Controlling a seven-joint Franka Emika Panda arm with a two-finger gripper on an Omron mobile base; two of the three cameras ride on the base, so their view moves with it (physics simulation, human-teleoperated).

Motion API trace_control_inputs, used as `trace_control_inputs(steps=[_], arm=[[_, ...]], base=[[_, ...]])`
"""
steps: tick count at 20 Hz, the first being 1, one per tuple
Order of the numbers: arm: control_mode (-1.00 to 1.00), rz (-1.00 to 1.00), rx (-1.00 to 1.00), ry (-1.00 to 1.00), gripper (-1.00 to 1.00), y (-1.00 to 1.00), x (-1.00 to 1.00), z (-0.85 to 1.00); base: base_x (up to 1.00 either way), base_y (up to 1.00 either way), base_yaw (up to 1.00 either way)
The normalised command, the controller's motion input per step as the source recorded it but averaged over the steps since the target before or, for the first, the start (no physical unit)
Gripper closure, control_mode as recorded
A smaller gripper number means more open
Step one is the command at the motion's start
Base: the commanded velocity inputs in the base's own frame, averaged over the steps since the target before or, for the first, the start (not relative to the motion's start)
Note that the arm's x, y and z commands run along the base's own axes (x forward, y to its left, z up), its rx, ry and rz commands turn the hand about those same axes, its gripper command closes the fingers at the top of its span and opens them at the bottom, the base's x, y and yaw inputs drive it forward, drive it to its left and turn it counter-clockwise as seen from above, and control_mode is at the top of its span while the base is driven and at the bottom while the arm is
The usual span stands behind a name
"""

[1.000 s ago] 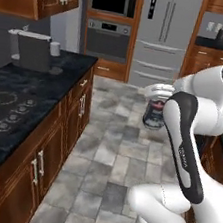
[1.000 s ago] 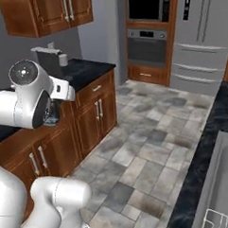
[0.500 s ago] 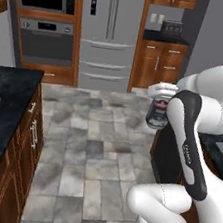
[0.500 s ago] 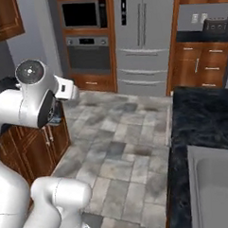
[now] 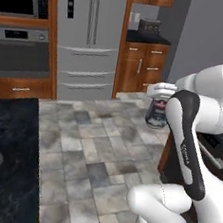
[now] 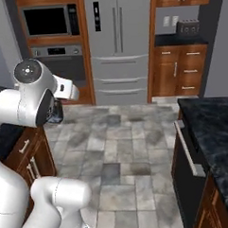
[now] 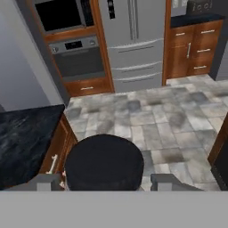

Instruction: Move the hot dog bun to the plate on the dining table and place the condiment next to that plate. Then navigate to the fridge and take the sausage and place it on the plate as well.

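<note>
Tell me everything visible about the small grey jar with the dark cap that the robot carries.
The small glassy grey jar with a dark label band stands upright between the gripper's two fingers, above the tiled floor. Its round, flat black cap faces the hand camera. The grey finger tips press its sides; nothing else touches it.

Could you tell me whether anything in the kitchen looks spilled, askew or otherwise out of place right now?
Nothing stands out. The condiment sits upright in the gripper, the fridge is shut and the floor looks clean.
</note>
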Motion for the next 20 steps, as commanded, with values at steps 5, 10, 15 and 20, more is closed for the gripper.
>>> trace_control_inputs(steps=[5,10,15,20], arm=[[1.00,0.00,0.00,0.00,1.00,0.00,0.00,0.00],[1.00,0.00,0.00,0.00,1.00,0.00,0.00,0.00],[1.00,0.00,0.00,0.00,1.00,0.00,0.00,0.00],[1.00,0.00,0.00,0.00,1.00,0.00,0.00,0.00]], base=[[1.00,0.09,-0.32],[1.00,-0.09,-0.23],[1.00,0.02,-0.29],[1.00,0.23,-0.43]])
